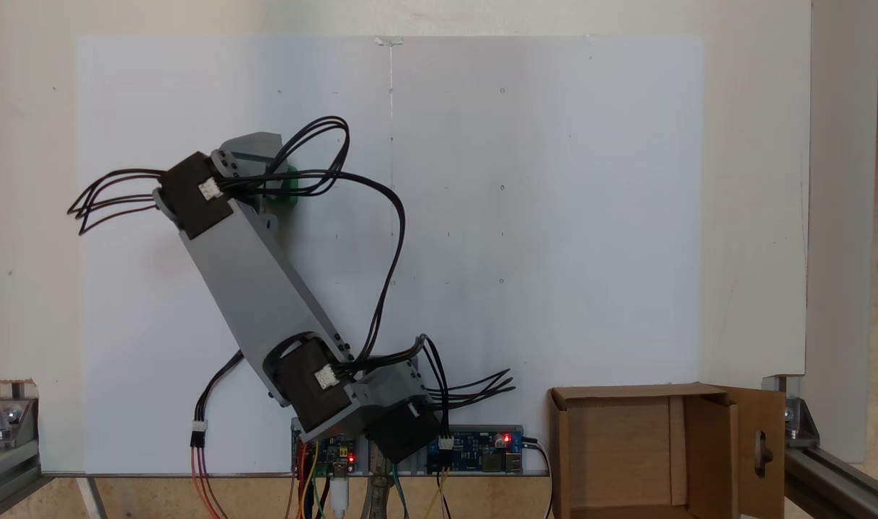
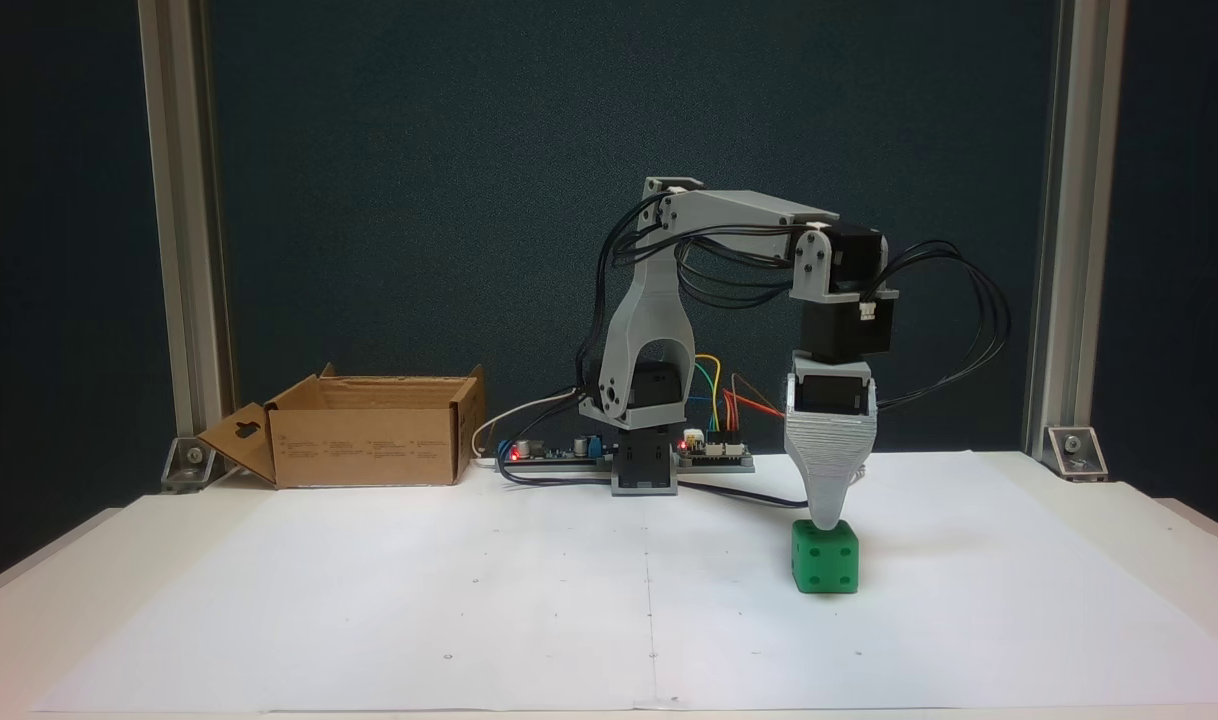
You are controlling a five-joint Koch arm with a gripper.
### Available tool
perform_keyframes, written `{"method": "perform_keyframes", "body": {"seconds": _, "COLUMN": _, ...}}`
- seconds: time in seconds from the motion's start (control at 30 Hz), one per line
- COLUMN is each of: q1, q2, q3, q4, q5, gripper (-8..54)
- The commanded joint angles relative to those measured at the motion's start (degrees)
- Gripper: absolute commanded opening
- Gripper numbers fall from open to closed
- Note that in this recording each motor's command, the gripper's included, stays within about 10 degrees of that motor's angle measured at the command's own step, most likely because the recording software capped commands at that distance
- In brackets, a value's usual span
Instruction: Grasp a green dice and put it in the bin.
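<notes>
So the pick has barely started. The green dice (image 2: 826,556) sits on the white paper sheet (image 2: 469,600) covering the worktop (image 2: 1149,520), and the pincer (image 2: 828,522) is parked right on top of it, tip touching or just about touching the upper face. In a fixed view from the front the two jaws line up one behind the other, so I honestly can't tell if it's spread, closed, or already pinching the cube. From above, the arm (image 1: 259,288) covers most of the dice, with just a green sliver poking out beside the wrist (image 1: 289,189).

Nothing is lifted as far as I can see; the dice looks flat on the paper. Still left: get a solid grip, raise it, swing over to the bin (image 2: 369,430) and drop it in. The bin is well apart from the dice, past the arm's base on the other side, and looks empty from above (image 1: 619,450).

Materials: the dice is glossy plastic with rounded edges and sunken pips in the same green. The bin is plain brown corrugated cardboard, flaps open, one flap with a slot cutout. The pincer is grey 3D-printed plastic with visible layer ridges, tapering to a narrow tip.
</notes>
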Motion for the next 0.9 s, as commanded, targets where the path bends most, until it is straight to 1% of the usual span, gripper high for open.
{"method": "perform_keyframes", "body": {"seconds": 0.0, "q1": 0.00, "q2": -0.44, "q3": -0.79, "q4": -0.97, "q5": 4.48, "gripper": 42.3}}
{"method": "perform_keyframes", "body": {"seconds": 0.6, "q1": 0.09, "q2": -4.75, "q3": 1.93, "q4": -5.27, "q5": 4.48, "gripper": 42.2}}
{"method": "perform_keyframes", "body": {"seconds": 0.87, "q1": 1.76, "q2": -6.59, "q3": 2.46, "q4": -6.33, "q5": 4.39, "gripper": 41.0}}
